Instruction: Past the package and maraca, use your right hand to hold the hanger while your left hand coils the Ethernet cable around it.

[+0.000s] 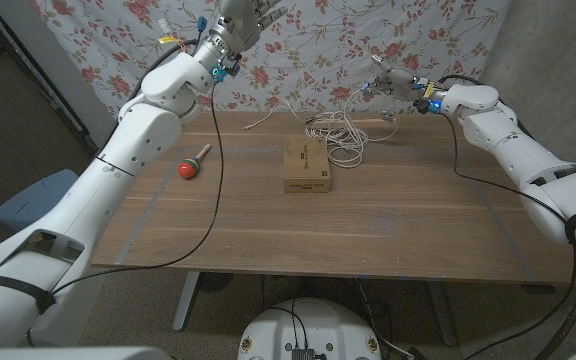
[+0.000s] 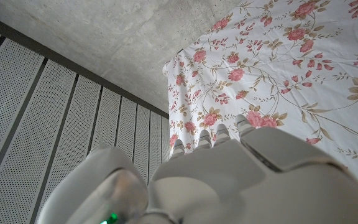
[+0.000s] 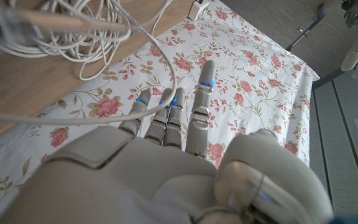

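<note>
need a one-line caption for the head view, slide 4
Both hands raised behind the table: left hand up against the floral backdrop, right hand above the coiled Ethernet cable; package and maraca untouched.

a: any legible text, labels or numbers?
b: none that can be read. the cardboard package (image 1: 308,166) at the centre of the head view carries small dark print on its front face, lower right of the box, too small and blurred to make out.
a: brand marks or signs elsewhere?
b: no readable ones. the floral cloth (image 1: 388,40) across the top of the frame bears only a rose pattern, no lettering.
</note>
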Robot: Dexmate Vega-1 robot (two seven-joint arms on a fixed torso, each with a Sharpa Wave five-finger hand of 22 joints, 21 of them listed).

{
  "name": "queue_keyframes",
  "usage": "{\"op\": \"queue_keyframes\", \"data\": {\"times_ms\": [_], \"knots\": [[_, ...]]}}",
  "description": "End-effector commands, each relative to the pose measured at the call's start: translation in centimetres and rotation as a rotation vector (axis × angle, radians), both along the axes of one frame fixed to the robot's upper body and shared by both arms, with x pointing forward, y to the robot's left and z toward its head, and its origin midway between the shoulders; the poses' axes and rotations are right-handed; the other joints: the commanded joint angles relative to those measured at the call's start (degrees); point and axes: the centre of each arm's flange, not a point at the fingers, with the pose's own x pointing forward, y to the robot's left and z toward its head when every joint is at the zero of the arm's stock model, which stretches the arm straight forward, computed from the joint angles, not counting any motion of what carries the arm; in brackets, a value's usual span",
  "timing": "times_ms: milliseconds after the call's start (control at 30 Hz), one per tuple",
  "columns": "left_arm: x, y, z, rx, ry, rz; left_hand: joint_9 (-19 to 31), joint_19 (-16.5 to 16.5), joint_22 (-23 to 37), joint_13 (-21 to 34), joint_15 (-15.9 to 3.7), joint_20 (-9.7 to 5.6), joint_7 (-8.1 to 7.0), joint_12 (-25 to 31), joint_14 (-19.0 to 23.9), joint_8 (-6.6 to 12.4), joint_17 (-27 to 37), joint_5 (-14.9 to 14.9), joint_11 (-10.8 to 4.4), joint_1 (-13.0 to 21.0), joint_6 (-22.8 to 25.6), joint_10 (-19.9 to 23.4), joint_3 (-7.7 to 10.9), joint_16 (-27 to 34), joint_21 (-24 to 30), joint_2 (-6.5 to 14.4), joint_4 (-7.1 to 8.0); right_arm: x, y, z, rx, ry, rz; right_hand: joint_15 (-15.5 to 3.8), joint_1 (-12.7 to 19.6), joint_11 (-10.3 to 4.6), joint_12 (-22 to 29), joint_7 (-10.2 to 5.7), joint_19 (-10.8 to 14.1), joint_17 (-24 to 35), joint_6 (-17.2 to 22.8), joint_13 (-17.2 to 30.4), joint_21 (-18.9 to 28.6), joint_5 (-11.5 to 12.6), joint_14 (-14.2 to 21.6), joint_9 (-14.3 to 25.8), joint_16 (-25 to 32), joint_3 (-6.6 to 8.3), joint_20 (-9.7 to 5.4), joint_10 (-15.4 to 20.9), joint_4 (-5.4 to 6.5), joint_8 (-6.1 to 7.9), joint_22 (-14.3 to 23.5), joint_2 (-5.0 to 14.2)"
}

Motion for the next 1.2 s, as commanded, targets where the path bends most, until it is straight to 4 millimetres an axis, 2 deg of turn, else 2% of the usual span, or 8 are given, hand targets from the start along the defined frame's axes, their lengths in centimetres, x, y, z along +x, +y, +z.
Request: {"op": "queue_keyframes", "data": {"times_ms": [33, 100, 167, 267, 400, 700, 1000, 1200], "knots": [[-0.6, -0.4, -0.3, 0.004, -0.004, 0.001, 0.14, -6.43, 0.18, 0.22, -0.45, 0.03, -0.18, 0.31, -5.15, 0.42, 0.14, 0.4, 0.09, 0.0, -0.49, -3.67, -0.09, 0.42, 0.0, 0.66, 0.02, -1.3, -0.4, 0.3, 0.142, -0.149, 0.03, -1.3, 2.95, -0.5, -3.36, -3.47, 4.56, -5.49, -10.08, -4.51, 0.77, -1.21, 1.7, -1.22, -3.58, 0.84, -2.1, -0.95, -1.12, -4.52, -1.6, 1.42], [-0.7, -0.5, -0.3, 0.005, -0.006, 0.004, 0.14, -6.44, 0.18, 0.22, -0.48, 0.03, -0.2, 0.32, -5.11, 0.44, 0.14, 0.41, 0.1, 0.0, -0.48, -3.66, -0.1, 0.43, 0.0, 0.67, 0.01, -1.7, -0.4, 0.2, 0.128, -0.173, -0.008, -1.91, 3.47, 0.01, -5.33, -6.58, 6.38, -9.02, -17.59, -7.43, 0.54, -2.46, 3.95, -3.87, -4.61, 1.23, -2.33, -0.08, -1.14, -9.83, -2.0, 2.12], [-0.8, -0.5, -0.4, 0.005, -0.006, 0.0, 0.14, -6.44, 0.19, 0.22, -0.49, 0.03, -0.21, 0.34, -5.09, 0.44, 0.14, 0.41, 0.12, 0.01, -0.48, -3.61, -0.1, 0.44, -0.01, 0.69, 0.0, -2.3, -0.2, 0.2, 0.106, -0.204, -0.071, -2.02, 2.67, -0.1, -6.91, -9.49, 7.03, -11.32, -24.11, -9.33, 0.09, -3.42, 5.95, -5.49, -4.93, 1.02, -1.56, 0.29, -0.6, -13.62, -2.07, 2.14], [-1.0, -0.6, -0.4, 0.006, -0.011, 0.005, 0.14, -6.44, 0.19, 0.22, -0.47, 0.03, -0.21, 0.35, -5.07, 0.45, 0.14, 0.42, 0.08, 0.02, -0.5, -3.62, -0.12, 0.44, -0.01, 0.7, -0.01, -2.5, 0.0, 0.0, 0.11, -0.215, -0.06, -2.04, 1.75, -1.37, -10.81, -12.34, 6.1, -14.2, -31.17, -11.86, -1.43, -4.39, 2.82, -7.34, -7.04, 0.83, -1.8, -3.18, -0.02, -15.81, -2.2, 2.07], [-1.2, -0.5, -0.7, 0.006, -0.026, 0.028, 0.14, -6.46, 0.19, 0.21, -0.53, 0.03, -0.39, 0.35, -5.09, 0.41, 0.13, 0.43, -0.04, 0.04, -0.62, -3.65, -0.15, 0.43, -0.02, 0.73, -0.03, -2.9, 0.3, -0.2, 0.122, -0.236, -0.057, -3.99, 2.21, -2.63, -13.63, -13.19, 3.88, -16.77, -33.35, -13.93, -3.38, -4.71, -3.31, -8.45, -8.87, 1.19, -2.71, -5.82, -0.24, -15.61, -2.37, 2.19], [-1.2, 0.5, -2.2, 0.024, -0.124, 0.224, 0.11, -3.98, 0.28, 0.19, -1.46, -0.32, -1.24, 0.7, -4.6, 0.54, 0.1, 0.53, -1.56, 0.19, -0.44, -2.83, -0.24, 0.54, 0.93, 1.1, -0.14, -3.0, 0.9, -0.7, 0.233, -0.213, 0.066, -4.6, 1.75, -3.84, -15.55, -12.83, 4.0, -19.44, -35.19, -15.92, -4.33, -4.88, -6.35, -9.08, -8.94, 1.29, -3.39, -7.81, 0.15, -15.92, -2.47, 2.5], [0.9, 3.0, -5.4, -0.005, -0.073, 0.335, 0.09, -2.58, 0.26, 0.16, -1.88, -0.24, -1.66, 0.87, -4.42, 0.93, 0.07, 0.58, -2.07, 0.5, 0.65, -2.33, -0.12, 0.52, 1.39, 1.61, -0.28, -3.2, 1.5, -0.8, 0.337, -0.2, 0.085, -3.48, 1.27, -4.96, -16.56, -12.64, 3.56, -21.26, -35.89, -17.35, -5.26, -4.97, -7.84, -9.38, -8.86, 1.15, -1.2, -9.74, 0.4, -15.58, -2.5, 2.28], [3.0, 4.8, -8.3, -0.043, -0.03, 0.391, 0.07, -2.4, 0.23, 0.16, -2.02, -0.16, -1.83, 1.02, -4.21, 1.11, 0.05, 0.59, -2.26, 0.71, 1.38, -1.89, 0.05, 0.55, 1.4, 2.07, -0.35, -3.8, 2.3, -0.9, 0.393, -0.238, -0.017, -4.47, 1.31, -4.73, -16.32, -11.42, 1.31, -23.08, -32.73, -18.8, -6.91, -4.91, -10.67, -9.55, -9.08, 1.33, -2.58, -9.28, 0.39, -14.47, -2.48, 2.37]]}}
